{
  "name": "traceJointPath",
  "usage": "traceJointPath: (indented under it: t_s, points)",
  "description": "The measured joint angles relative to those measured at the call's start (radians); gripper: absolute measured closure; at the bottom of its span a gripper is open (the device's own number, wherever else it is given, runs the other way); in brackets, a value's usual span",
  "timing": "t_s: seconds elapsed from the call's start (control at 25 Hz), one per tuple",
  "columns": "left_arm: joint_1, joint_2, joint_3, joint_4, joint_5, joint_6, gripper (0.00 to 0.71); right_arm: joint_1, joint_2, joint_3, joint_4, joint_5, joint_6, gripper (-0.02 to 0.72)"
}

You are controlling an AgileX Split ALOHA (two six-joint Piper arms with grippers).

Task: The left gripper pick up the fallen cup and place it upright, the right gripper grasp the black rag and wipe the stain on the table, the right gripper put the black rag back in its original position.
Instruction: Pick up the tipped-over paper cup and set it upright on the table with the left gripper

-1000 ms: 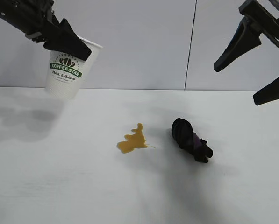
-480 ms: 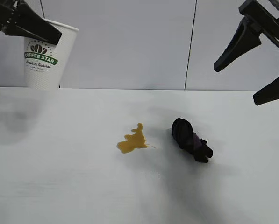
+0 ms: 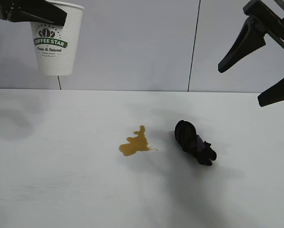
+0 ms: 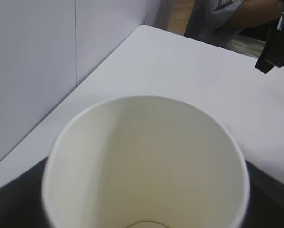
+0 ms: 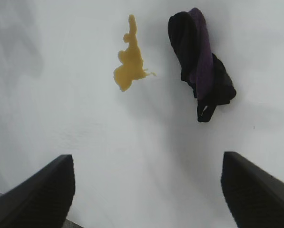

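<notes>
Since the earlier frame, left tool (image 3: 42,16) has carried cup (image 3: 55,40) further left and righted it; fingers clamp its rim, well above bench (image 3: 61,190). Right tool (image 3: 263,66) hangs parted, empty; rag (image 3: 194,141) and stain (image 3: 134,142) lie below, untouched. Set-down likely next.

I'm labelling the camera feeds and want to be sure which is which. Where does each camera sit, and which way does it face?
Exterior: faces both arms across the table; left gripper holds the cup aloft, right gripper hovers open.
Left wrist: looks into the cup's mouth; dark jaws at its sides.
Right wrist: looks down at the stain and black rag; jaws at the bottom corners.
Shared: exterior and right wrist both show stain and rag.
</notes>
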State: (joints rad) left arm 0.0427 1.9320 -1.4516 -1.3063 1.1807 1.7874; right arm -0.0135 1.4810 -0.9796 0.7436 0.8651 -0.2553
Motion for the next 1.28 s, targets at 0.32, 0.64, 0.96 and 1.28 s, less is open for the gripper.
traceJointPath:
  t_s: [0.32, 0.64, 0.96, 1.28]
  points:
    - [0.000, 0.042, 0.066, -0.030, -0.001, 0.088, 0.128, 0.000, 0.000, 0.000, 0.000, 0.016, 0.000, 0.126]
    - [0.000, 0.043, 0.106, -0.079, -0.002, 0.152, 0.128, 0.000, 0.000, 0.000, 0.000, 0.026, 0.000, 0.126]
    - [0.000, 0.043, 0.106, -0.091, -0.002, 0.170, 0.128, 0.000, 0.000, 0.000, 0.000, 0.025, 0.000, 0.126]
    - [0.000, 0.043, 0.106, -0.104, -0.003, 0.225, 0.128, 0.000, 0.000, 0.000, 0.000, 0.028, 0.000, 0.126]
